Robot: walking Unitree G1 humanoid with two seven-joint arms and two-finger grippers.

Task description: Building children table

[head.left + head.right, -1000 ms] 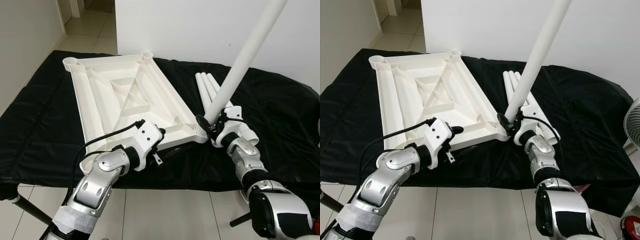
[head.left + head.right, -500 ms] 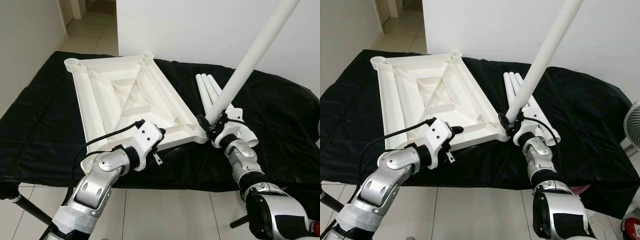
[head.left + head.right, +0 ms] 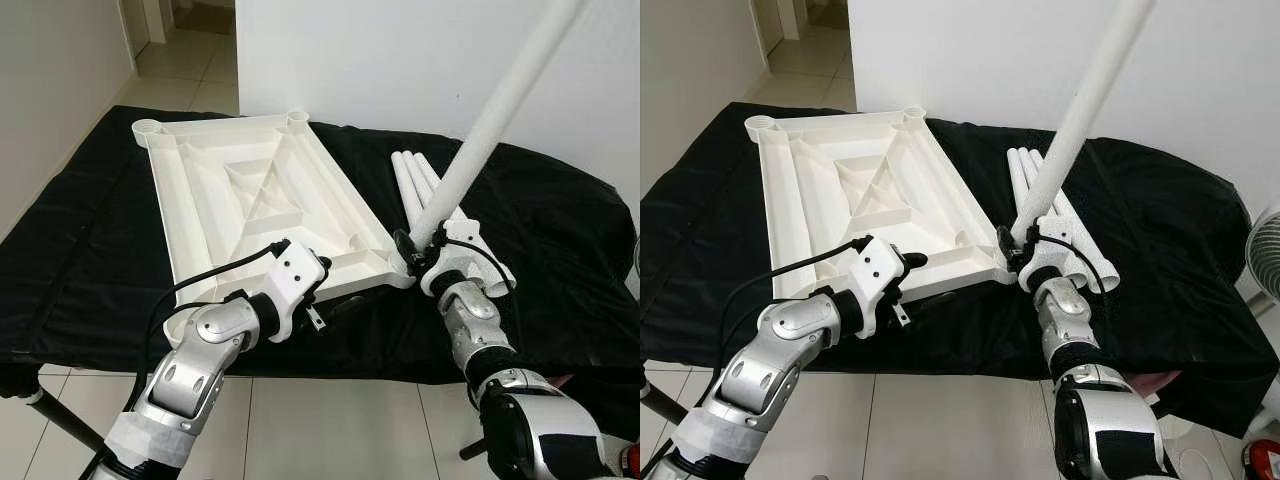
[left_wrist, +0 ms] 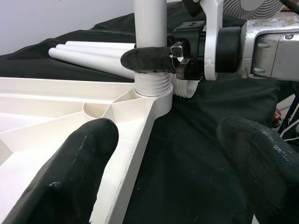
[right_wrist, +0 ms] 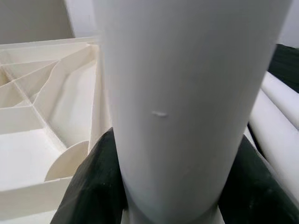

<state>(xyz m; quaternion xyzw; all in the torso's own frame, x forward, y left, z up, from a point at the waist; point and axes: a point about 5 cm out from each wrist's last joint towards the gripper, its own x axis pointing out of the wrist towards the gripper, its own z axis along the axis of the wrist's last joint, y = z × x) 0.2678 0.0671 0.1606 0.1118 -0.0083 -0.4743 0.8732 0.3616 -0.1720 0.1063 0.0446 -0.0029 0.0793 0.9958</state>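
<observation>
The white tabletop point(image 3: 250, 200) lies upside down on a black cloth. A long white leg point(image 3: 480, 140) stands tilted up and to the right, with its threaded end point(image 4: 150, 85) at the tabletop's near right corner socket point(image 4: 154, 100). My right gripper point(image 3: 415, 250) is shut on the leg just above the thread, its black fingers point(image 5: 98, 182) wrapped around the tube. My left gripper point(image 4: 166, 168) is open at the tabletop's near edge, with that edge between its fingers point(image 4: 70, 172).
Three spare white legs point(image 3: 415, 180) lie side by side on the cloth point(image 3: 80, 260) behind the right gripper. A fan point(image 3: 1265, 250) stands at the far right. A white wall runs behind, and tiled floor lies in front.
The leg's top swung a little right, then back left, while its base stayed at the corner socket. My right wrist shifted slightly. The left arm has not moved.
</observation>
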